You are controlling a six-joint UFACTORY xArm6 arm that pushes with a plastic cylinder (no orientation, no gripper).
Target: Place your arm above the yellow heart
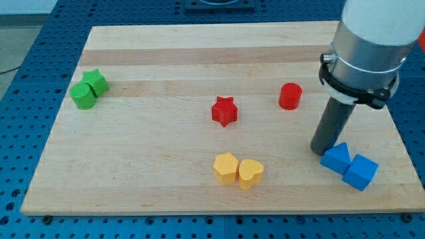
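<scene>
The yellow heart (251, 173) lies near the wooden board's (166, 159) bottom edge, touching a yellow hexagon block (226, 168) on its left. My tip (323, 150), a bare rod with nothing clamped, rests well right of the heart, just beside a blue triangular block (336, 159) and blue cube (361, 172).

Wooden board (166, 53) on blue perforated table (26, 66)

On the wooden board (166, 179), my tip (321, 150) touches the blue triangular block (336, 158) at the view's right, well right of the yellow heart block (250, 172)
</scene>
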